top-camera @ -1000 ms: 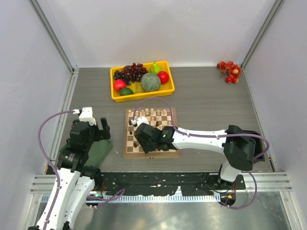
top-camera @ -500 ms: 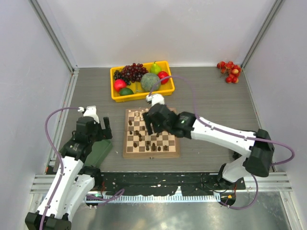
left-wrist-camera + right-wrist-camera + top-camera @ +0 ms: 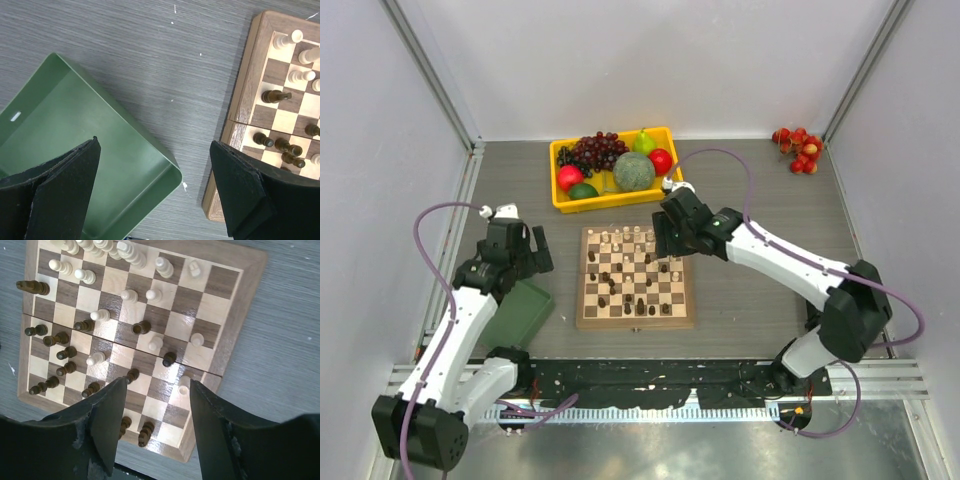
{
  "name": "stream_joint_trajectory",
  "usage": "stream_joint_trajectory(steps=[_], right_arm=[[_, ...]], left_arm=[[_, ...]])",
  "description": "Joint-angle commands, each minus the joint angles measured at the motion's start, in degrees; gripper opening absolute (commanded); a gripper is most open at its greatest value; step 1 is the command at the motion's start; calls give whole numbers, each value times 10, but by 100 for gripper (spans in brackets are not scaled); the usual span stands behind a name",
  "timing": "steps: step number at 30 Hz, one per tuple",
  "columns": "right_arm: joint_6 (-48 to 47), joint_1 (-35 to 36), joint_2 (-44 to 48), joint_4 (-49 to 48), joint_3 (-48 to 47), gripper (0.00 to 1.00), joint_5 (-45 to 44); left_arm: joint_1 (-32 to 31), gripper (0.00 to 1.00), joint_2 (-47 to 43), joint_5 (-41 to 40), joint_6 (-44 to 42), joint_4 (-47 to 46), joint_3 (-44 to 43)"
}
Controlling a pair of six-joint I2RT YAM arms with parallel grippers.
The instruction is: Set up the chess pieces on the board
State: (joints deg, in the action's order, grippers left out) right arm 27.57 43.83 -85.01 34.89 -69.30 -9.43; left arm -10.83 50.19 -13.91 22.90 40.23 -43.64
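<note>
The board [image 3: 636,322] lies mid-table, with its rim also in the left wrist view [image 3: 248,75] and the right wrist view [image 3: 248,300]. Pale cream chess pieces [image 3: 625,238] stand mostly along its far rows [image 3: 130,252]. Dark brown chess pieces [image 3: 610,285] are scattered over the left and near squares [image 3: 141,327], standing upright. My right gripper [image 3: 663,240] hangs open and empty above the board's far right part [image 3: 156,385]. My left gripper [image 3: 532,262] is open and empty, left of the board, over the table between tray and board [image 3: 155,150].
A green flat tray [image 3: 520,312] lies empty left of the board [image 3: 75,150]. A yellow tray [image 3: 560,203] with grapes, melon and other fruit stands behind the board. A red fruit cluster [image 3: 798,148] lies at the far right corner. Walls enclose three sides.
My right arm swung from over the board's near left, across it, to its far right edge. My left arm turned its gripper nearly on the spot.
</note>
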Motion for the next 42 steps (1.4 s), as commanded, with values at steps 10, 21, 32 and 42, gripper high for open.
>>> stream_joint_trajectory(steps=[10, 21, 32, 42], right_arm=[[-51, 4, -170, -2, -146, 50, 32], [-77, 5, -251, 40, -225, 44, 56], [-55, 5, -239, 42, -204, 43, 51], [-23, 7, -212, 11, -185, 43, 51]], left_arm=[[-2, 99, 87, 42, -19, 35, -115], [-1, 99, 111, 20, -47, 27, -135], [-1, 99, 96, 12, -69, 24, -132], [-1, 99, 62, -9, -71, 28, -119]])
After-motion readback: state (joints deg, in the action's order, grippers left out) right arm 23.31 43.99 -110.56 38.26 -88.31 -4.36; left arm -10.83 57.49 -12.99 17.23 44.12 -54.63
